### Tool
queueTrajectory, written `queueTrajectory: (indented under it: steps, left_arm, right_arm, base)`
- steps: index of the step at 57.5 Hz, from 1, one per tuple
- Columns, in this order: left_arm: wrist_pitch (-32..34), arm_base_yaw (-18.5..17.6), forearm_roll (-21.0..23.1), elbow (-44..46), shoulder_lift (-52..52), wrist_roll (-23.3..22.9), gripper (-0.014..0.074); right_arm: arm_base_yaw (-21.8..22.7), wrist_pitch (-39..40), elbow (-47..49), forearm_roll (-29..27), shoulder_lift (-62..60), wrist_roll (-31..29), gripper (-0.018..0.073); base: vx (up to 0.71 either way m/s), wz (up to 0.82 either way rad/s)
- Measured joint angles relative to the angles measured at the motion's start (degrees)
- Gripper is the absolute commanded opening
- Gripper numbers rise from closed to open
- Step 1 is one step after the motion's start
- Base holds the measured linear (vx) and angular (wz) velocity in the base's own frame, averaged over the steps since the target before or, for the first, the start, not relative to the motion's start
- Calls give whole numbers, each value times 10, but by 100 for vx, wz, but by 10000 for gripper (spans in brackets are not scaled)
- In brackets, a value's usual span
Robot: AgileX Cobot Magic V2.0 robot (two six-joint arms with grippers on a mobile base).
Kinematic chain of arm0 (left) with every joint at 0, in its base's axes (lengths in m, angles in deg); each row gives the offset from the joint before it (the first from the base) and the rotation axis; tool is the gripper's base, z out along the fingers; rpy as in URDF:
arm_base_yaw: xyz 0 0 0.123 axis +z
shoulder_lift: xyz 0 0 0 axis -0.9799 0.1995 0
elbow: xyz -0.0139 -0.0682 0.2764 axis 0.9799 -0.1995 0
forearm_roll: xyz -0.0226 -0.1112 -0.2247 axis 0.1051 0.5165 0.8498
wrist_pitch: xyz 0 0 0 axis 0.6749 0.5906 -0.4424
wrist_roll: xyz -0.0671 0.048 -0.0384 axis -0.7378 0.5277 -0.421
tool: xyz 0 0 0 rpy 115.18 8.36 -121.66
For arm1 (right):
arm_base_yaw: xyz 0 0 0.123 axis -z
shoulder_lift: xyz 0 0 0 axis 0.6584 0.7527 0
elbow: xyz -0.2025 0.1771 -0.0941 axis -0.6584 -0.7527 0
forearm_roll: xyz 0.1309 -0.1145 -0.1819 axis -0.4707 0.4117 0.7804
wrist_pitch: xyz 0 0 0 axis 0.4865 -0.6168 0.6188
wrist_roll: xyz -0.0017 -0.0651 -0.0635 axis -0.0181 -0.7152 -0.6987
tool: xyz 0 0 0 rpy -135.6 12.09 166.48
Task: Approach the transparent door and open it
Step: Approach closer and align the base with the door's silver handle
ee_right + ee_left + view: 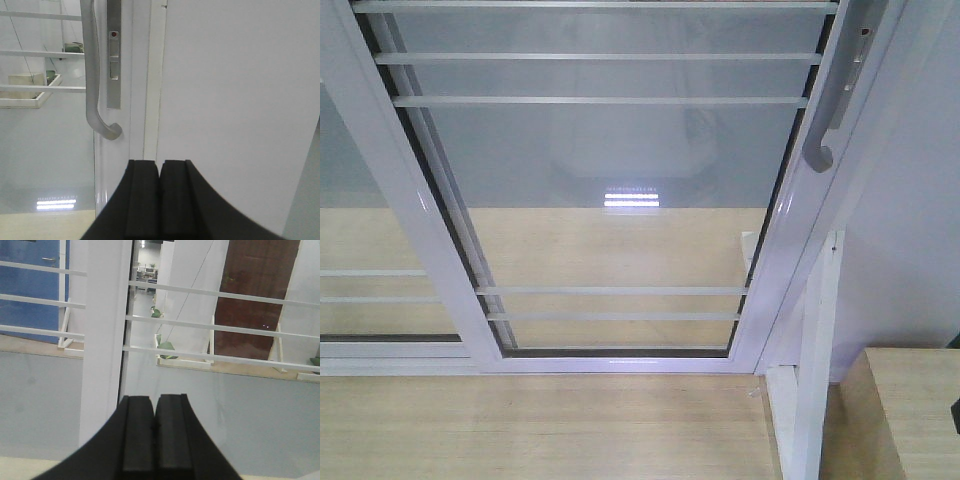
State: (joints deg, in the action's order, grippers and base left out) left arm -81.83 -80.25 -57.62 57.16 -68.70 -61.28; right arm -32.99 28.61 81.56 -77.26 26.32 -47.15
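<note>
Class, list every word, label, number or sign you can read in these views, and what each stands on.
None: no view shows readable text.
The tall clear-glass transparent door in its white frame carries no lettering.
The grey lock plate beside the curved grey pull handle shows only a small red dot, no characters.

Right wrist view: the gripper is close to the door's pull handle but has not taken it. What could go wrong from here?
1. The right gripper is shut and lines up with the white jamb, not the pull handle to its left; advancing as is would likely hit frame.
2. The lock plate shows a red dot; the transparent door may be latched, so pulling could stall.
3. The left gripper, also shut, faces the glass closely and could bump it.
</note>
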Motion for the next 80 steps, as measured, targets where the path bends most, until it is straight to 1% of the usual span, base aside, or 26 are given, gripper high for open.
queueTrajectory:
  steps: [10, 19, 25, 31, 36, 42, 47, 52, 58, 72, 80]
  left_arm:
    - [1, 0, 0, 0, 0, 0, -2]
    - [12, 0, 0, 0, 0, 0, -2]
    - [53, 0, 0, 0, 0, -2, -2]
    - [109, 0, 0, 0, 0, -2, -2]
    - [149, 0, 0, 0, 0, -2, -2]
    - [183, 0, 0, 0, 0, -3, -2]
    - [189, 0, 0, 10, 0, -3, -2]
    - [191, 0, 0, 51, 1, -3, -2]
    - [198, 0, 0, 109, 22, -3, -2]
    - [214, 0, 0, 276, 164, -3, -2]
    - [219, 0, 0, 327, 250, -3, -2]
  right_arm:
    - [0, 8, 0, 1, 0, 0, -8]
    - [0, 37, 0, 1, 0, 0, -8]
    - [0, 69, 0, 1, 0, 0, -8]
    - [0, 101, 0, 1, 0, 6, -8]
    - [0, 112, 2, 1, 0, 11, -8]
    - [0, 109, 35, 1, 0, 15, -8]
    - [0, 109, 82, 1, 0, 15, -8]
    - [0, 108, 146, 1, 4, 16, -8]
    - [0, 105, 213, 1, 39, 16, -8]
    - [0, 106, 356, 1, 181, 16, -8]
    - [0, 106, 383, 1, 255, 16, -8]
  base:
    - [0, 0]
    - [0, 0]
    - [0, 0]
    - [0, 0]
    - [0, 0]
    - [0, 0]
    - [0, 0]
    - [0, 0]
    - [0, 0]
    - [0, 0]
    - [0, 0]
